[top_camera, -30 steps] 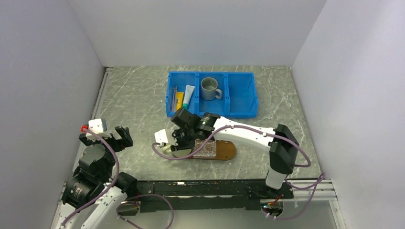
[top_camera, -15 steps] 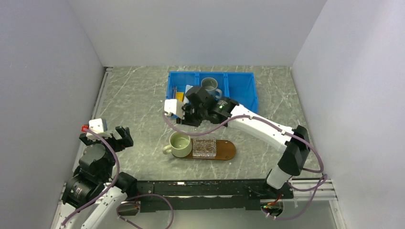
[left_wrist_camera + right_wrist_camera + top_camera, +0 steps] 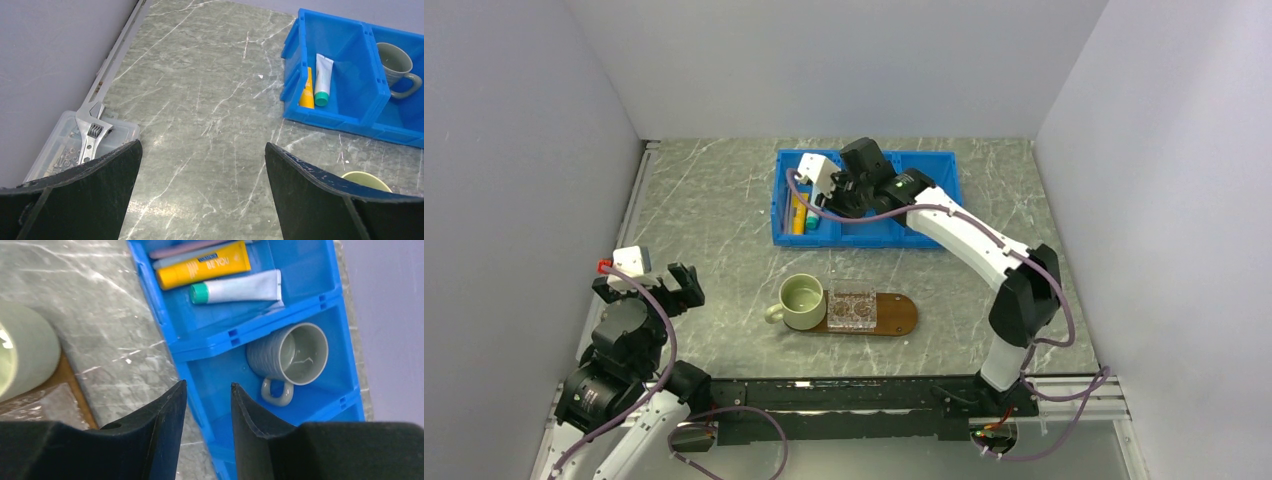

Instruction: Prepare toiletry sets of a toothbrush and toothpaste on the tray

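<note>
Yellow tube (image 3: 204,265), white tube (image 3: 240,287), toothbrushes (image 3: 185,248) lie packed together in left compartment of blue bin (image 3: 165,325), none on tray (image 3: 902,316). Right gripper (image 3: 207,390) over bin, narrowly parted, empty: could pinch two items or clip wall. Left gripper (image 3: 202,150) spread wide.

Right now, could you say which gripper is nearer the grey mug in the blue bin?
Right. The right gripper hangs over the blue bin beside the grey mug; the left gripper sits far off at the left of the table.
</note>
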`<action>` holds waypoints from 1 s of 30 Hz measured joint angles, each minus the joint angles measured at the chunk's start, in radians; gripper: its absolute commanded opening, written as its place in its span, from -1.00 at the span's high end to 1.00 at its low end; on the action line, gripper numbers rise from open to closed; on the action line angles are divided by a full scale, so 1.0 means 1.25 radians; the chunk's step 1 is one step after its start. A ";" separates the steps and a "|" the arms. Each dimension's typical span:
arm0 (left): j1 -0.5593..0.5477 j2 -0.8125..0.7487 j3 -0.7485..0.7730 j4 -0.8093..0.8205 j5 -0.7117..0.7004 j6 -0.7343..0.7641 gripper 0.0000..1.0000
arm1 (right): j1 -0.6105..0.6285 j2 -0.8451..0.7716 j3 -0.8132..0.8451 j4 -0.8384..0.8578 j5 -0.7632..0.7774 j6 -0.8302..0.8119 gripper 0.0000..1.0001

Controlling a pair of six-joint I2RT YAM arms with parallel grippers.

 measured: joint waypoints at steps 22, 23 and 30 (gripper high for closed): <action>0.001 0.001 0.000 0.015 0.021 0.011 -0.98 | -0.183 0.302 0.213 0.023 -0.079 -0.034 0.17; 0.001 0.001 0.000 0.015 0.021 0.012 -0.98 | -0.188 0.315 0.225 0.023 -0.081 -0.034 0.17; 0.001 0.001 -0.001 0.015 0.032 0.013 -0.98 | -0.204 0.381 0.278 0.020 -0.101 -0.033 0.16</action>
